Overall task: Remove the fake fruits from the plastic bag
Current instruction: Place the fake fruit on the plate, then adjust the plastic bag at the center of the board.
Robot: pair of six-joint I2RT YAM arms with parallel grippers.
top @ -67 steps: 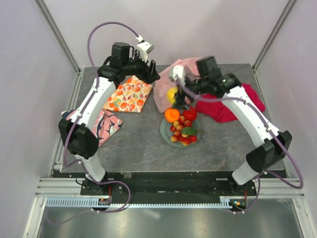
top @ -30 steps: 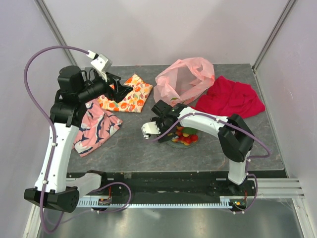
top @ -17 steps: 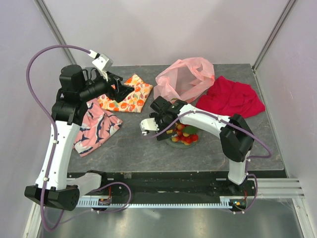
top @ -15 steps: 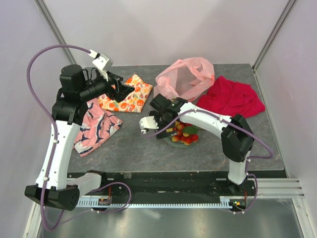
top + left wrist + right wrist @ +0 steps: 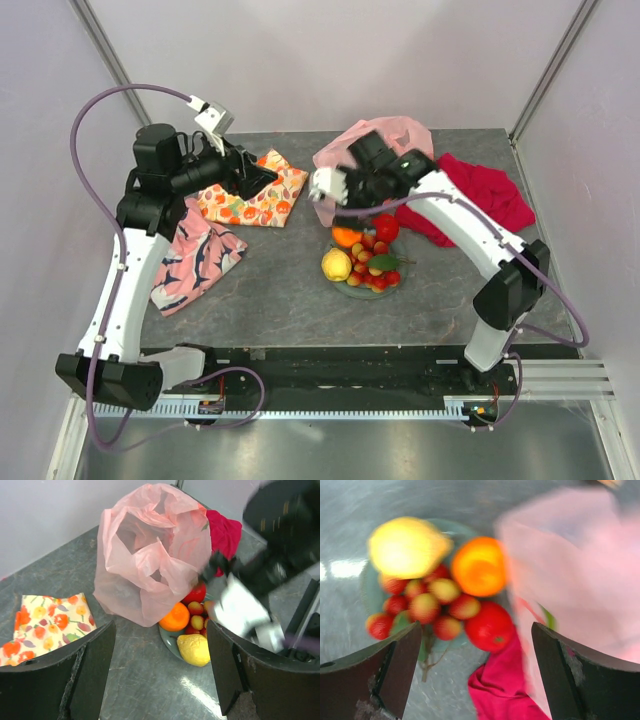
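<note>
The right gripper (image 5: pixel 476 632) has its fingers spread and empty above the fruits (image 5: pixel 445 592), heaped on a plate (image 5: pixel 366 590) at the centre and left of its blurred view, with the bag (image 5: pixel 570 565) at upper right. The left gripper (image 5: pixel 160 630) is spread and empty too, the bag in the upper middle of its view. The fruits look light, hard and slick, best gripped across the middle; the thin, limp bag, pinched at a fold.
</note>
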